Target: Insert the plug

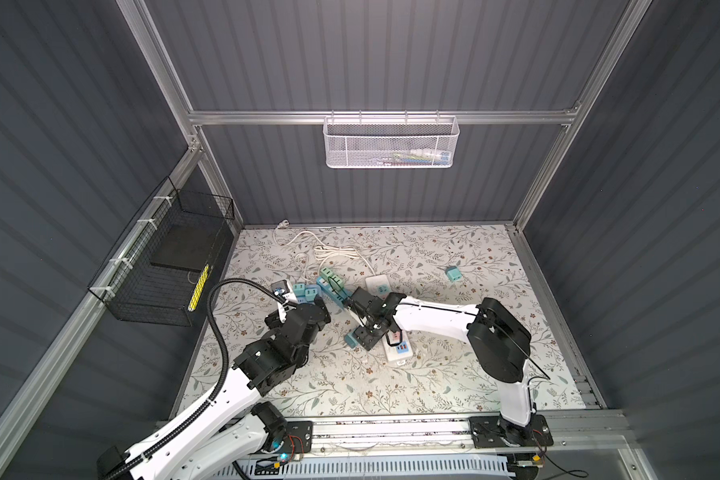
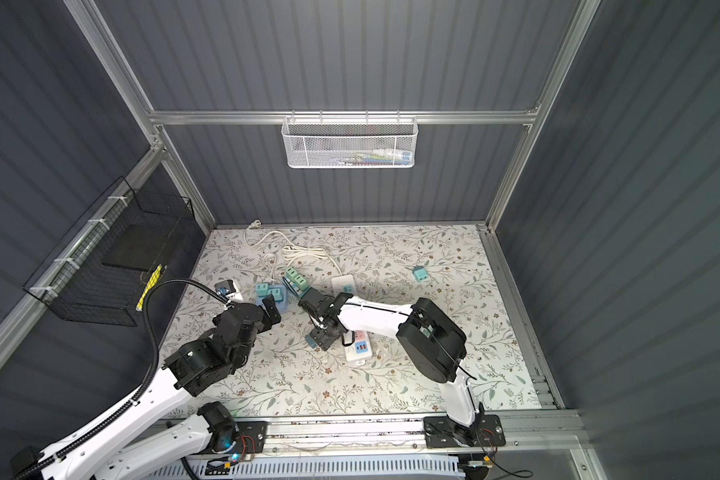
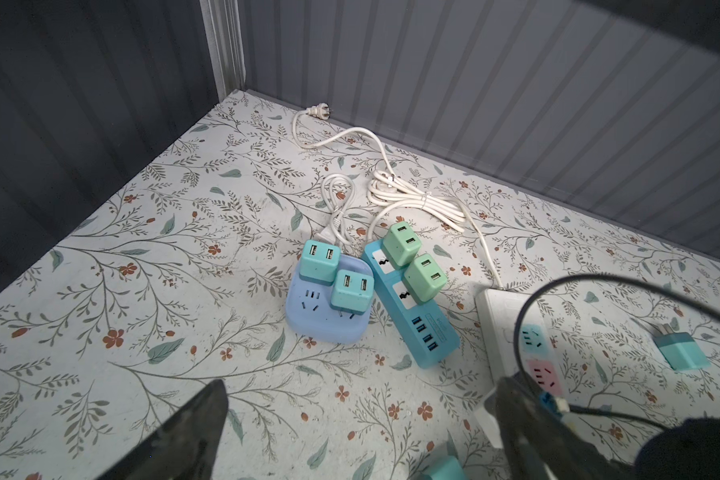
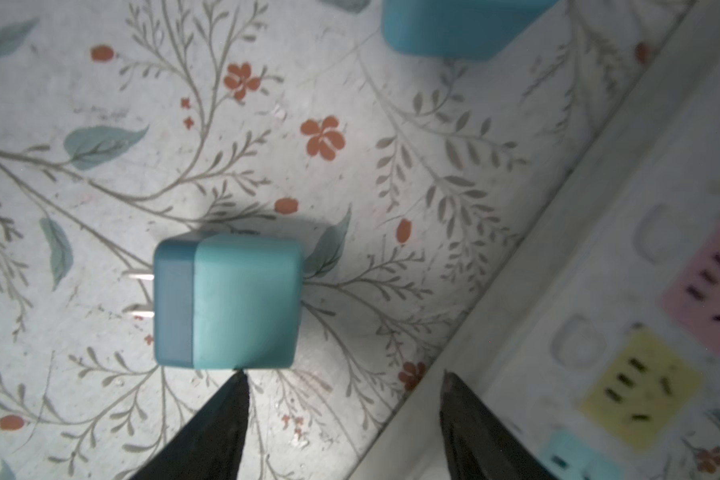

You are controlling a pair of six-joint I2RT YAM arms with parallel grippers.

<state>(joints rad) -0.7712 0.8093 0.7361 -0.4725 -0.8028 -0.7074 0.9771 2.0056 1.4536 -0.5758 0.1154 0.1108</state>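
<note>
The teal cube-shaped plastic plug lies on its side on the floral-patterned tabletop near the white plastic power strip, the right gripper over it with jaws parted and empty, one fingertip at the plug's edge, while the left gripper hangs spread wide, holding nothing.

White arm links, black joint housings, ribbed black cable
</note>
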